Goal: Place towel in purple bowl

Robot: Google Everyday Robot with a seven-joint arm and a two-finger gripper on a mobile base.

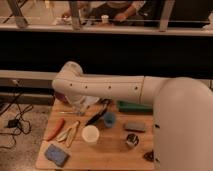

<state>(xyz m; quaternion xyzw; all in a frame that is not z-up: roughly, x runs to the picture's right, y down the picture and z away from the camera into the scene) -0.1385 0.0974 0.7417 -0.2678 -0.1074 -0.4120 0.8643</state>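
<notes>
You see a wooden table [120,152] on speckled floor [20,150]. Behind it runs a dark wall [125,50]. Black cables [15,122] trail left.
</notes>
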